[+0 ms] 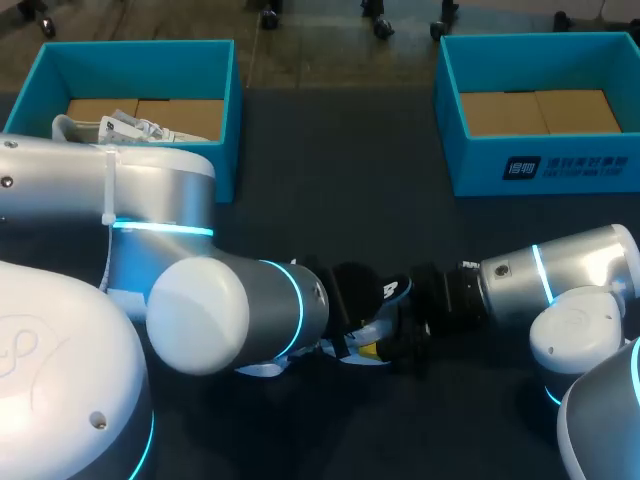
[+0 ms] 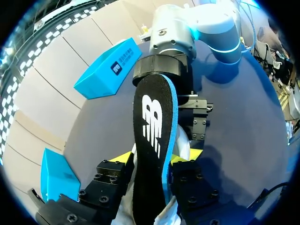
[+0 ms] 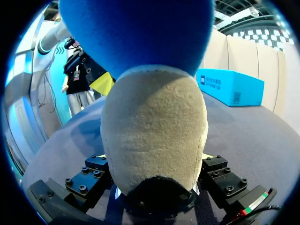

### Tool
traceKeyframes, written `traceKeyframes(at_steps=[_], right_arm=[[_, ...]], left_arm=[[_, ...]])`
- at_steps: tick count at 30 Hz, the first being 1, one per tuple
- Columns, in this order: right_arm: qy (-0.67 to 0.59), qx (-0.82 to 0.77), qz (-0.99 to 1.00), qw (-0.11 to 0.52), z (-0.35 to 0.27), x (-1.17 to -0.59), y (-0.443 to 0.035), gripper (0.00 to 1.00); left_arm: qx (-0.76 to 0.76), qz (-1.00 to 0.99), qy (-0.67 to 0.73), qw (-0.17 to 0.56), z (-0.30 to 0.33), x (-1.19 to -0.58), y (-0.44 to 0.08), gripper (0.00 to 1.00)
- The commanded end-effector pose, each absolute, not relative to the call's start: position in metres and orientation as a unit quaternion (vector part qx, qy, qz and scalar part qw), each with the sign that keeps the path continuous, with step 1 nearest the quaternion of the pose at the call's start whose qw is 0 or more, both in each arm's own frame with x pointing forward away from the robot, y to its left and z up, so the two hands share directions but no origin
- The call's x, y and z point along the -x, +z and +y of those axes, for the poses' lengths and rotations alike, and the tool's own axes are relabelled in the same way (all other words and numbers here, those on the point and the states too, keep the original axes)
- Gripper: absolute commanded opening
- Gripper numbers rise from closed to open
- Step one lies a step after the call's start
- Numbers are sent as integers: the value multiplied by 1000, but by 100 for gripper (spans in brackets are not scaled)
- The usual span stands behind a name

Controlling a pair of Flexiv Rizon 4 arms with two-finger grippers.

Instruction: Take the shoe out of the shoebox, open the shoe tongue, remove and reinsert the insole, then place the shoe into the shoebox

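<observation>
Dark counter, front middle, between arms: right tool clamped on shoe, left tool pinching insole, mostly out. Likely mid-extraction or refit: hold shoe steady, slide insole along shoe's length, no twisting.

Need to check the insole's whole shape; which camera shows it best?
Left wrist view: the insole shows nearly full length, black top visible. Head view shows only a dark end; right wrist view only its blue underside beyond the shoe.
</observation>
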State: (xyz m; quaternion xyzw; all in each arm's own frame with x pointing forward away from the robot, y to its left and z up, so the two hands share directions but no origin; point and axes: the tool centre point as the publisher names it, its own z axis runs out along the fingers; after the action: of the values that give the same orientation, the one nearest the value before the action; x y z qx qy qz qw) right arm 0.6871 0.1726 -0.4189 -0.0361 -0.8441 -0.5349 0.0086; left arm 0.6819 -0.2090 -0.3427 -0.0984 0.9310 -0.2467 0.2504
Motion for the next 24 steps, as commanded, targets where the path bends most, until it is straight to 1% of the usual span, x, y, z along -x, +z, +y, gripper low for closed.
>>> traceKeyframes(at_steps=[1, 4, 6, 7, 8, 9, 15, 21, 24], right_arm=[[-532, 37, -846, 9, 173, -686, -418, 0], [-532, 37, -846, 9, 173, -686, -418, 0], [-532, 37, -846, 9, 173, -686, -418, 0], [-532, 37, -846, 9, 173, -686, -418, 0], [-532, 37, -846, 9, 173, -686, -418, 0], [-532, 37, -846, 9, 173, -686, -418, 0], [-532, 37, -846, 9, 173, -686, -418, 0], [-532, 37, -846, 9, 173, -686, -418, 0], [-532, 37, -846, 9, 173, -686, -418, 0]], left_arm=[[101, 927, -251, 260, -209, -678, -348, 37], [104, 926, -252, 260, -208, -681, -348, 35], [106, 929, -252, 249, -207, -684, -348, 29], [106, 931, -253, 243, -207, -685, -348, 24], [109, 932, -253, 236, -206, -687, -348, 9], [111, 932, -253, 232, -206, -689, -348, 0], [119, 938, -259, 198, -208, -698, -340, 0], [122, 938, -276, 170, -214, -694, -322, 0], [123, 939, -288, 139, -219, -689, -310, 0]])
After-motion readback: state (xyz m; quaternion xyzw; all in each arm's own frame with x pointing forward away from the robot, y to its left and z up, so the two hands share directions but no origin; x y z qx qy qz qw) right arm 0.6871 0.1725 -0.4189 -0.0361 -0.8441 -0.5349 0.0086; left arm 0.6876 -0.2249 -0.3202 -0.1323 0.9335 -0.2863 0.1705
